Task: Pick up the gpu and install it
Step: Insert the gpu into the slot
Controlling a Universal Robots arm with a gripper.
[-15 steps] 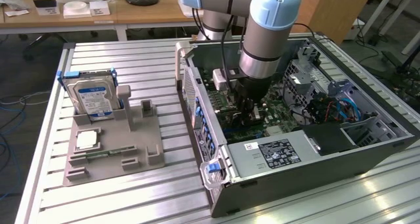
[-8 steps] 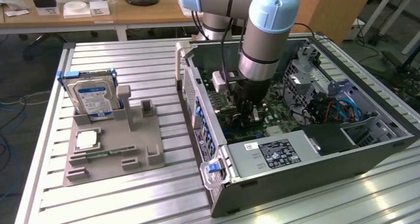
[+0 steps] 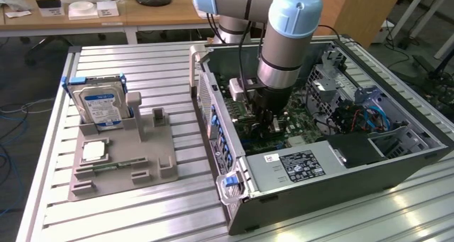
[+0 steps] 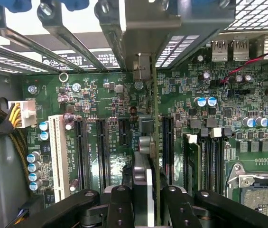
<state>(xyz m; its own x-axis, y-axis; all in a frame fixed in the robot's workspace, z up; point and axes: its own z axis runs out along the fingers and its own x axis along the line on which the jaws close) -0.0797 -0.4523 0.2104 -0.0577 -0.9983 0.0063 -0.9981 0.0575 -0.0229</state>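
Observation:
My gripper (image 3: 272, 124) reaches down into the open computer case (image 3: 212, 101), just above the green motherboard (image 3: 301, 122). In the wrist view its two black fingers (image 4: 119, 202) are opening around the gpu (image 4: 155, 137), seen edge-on as a thin dark green board. The gpu stands upright over the row of black expansion slots (image 4: 103, 152), close to the board. Whether it sits in a slot I cannot tell. Its pale metal end bracket (image 4: 143, 66) points at the slot openings in the case's rear wall.
A silver hard drive (image 3: 103, 103) with a blue-white label stands in the grey fixture (image 3: 152, 146) at the exterior view's left, with a small memory stick (image 3: 117, 165) and a square chip (image 3: 92, 151). The power supply (image 3: 298, 165) fills the case's near corner. A white slot (image 4: 58, 152) and yellow cables (image 4: 15, 116) lie beside the black slots.

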